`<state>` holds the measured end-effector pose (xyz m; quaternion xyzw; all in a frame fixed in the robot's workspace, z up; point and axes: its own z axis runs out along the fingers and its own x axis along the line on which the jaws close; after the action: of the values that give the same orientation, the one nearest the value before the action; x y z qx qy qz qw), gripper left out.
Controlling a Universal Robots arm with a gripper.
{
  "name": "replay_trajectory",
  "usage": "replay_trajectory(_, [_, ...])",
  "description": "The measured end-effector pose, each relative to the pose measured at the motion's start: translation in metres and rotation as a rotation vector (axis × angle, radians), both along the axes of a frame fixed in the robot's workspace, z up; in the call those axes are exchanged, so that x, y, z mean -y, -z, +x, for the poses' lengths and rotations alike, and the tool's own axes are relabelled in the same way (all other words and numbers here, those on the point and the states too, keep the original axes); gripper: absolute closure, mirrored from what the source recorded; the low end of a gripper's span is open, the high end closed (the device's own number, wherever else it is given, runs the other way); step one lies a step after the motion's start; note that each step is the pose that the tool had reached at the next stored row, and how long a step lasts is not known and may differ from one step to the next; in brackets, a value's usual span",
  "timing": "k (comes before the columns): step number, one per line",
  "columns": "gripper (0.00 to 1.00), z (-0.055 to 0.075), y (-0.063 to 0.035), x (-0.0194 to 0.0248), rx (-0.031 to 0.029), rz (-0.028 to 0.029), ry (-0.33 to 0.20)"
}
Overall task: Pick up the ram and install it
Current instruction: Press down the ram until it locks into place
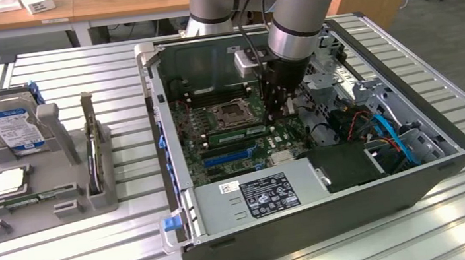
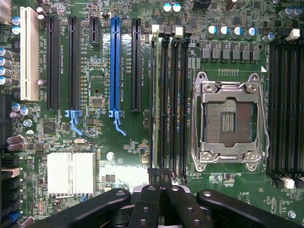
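Note:
The ram [image 2: 154,95] is a thin green stick seen edge-on, standing in the memory slot farthest from the processor socket [image 2: 229,118] on the motherboard. My gripper [image 2: 160,175] is shut, its black fingertips [image 2: 155,178] bunched together right at the near end of the stick. I cannot tell whether they pinch the stick or only touch it. In the exterior view the arm reaches down into the open computer case [image 1: 315,226], with the gripper [image 1: 277,114] low over the board beside the ram [image 1: 235,132].
A grey holder [image 1: 90,204] at the exterior view's left carries a blue-labelled hard drive [image 1: 10,127] and a square processor chip [image 1: 10,180]. Inside the case are the power supply [image 1: 259,196], cables [image 1: 388,131], a blue expansion slot [image 2: 115,66] and a heat sink [image 2: 71,173].

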<state>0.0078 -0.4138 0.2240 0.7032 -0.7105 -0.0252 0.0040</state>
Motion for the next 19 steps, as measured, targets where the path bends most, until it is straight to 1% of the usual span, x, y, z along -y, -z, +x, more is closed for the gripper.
replay_trajectory(19, [0.9,0.0,0.0007,0.0,0.0,0.0,0.0])
